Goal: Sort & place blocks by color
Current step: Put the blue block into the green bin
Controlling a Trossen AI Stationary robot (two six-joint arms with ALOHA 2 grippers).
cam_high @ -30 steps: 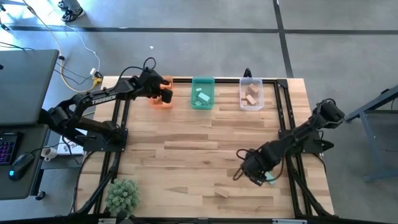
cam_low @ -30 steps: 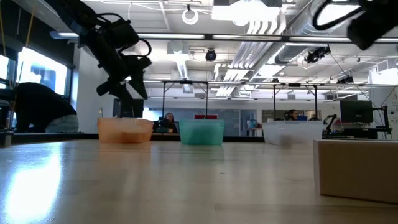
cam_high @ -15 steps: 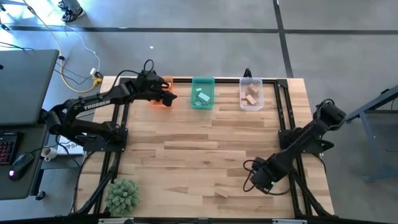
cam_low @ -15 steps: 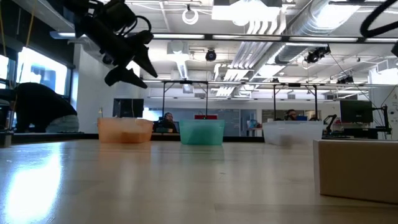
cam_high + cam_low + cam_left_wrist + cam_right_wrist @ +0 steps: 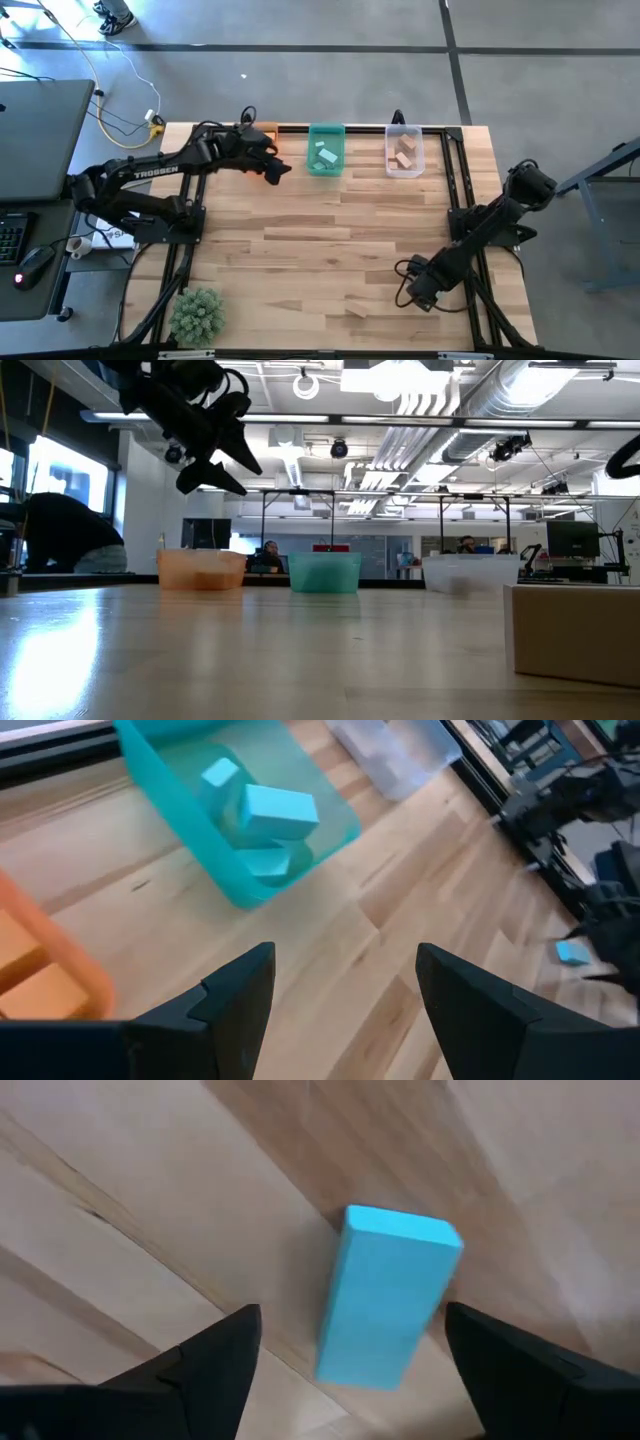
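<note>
1. The right claw (image 5: 418,290) is low over the near right part of the surface (image 5: 300,240), its fingers (image 5: 210,1355) spread wide and released, gripping nothing.
2. Between those fingers, in the right wrist view, a teal block (image 5: 385,1295) lies flat on the wood, touched by neither finger.
3. A tan block (image 5: 356,310) lies on the surface to the left of the right claw, near the front edge; in the low view it shows large at the right (image 5: 575,630).
4. The left claw (image 5: 280,170) hangs above the far left part of the surface, between the orange bin (image 5: 266,132) and the green bin (image 5: 325,150); its fingers (image 5: 235,1000) are parted and hold nothing.
5. In the left wrist view the green bin (image 5: 240,810) holds several teal blocks (image 5: 280,812), and orange blocks (image 5: 35,990) lie in the orange bin (image 5: 70,970).
6. The clear bin (image 5: 404,151), to the right of the green one at the far edge, holds tan blocks (image 5: 404,150).
7. A small green plant (image 5: 195,313) stands at the near left corner.
8. In the low view the three bins stand in a row at the far edge, and people sit at desks in the room behind.
</note>
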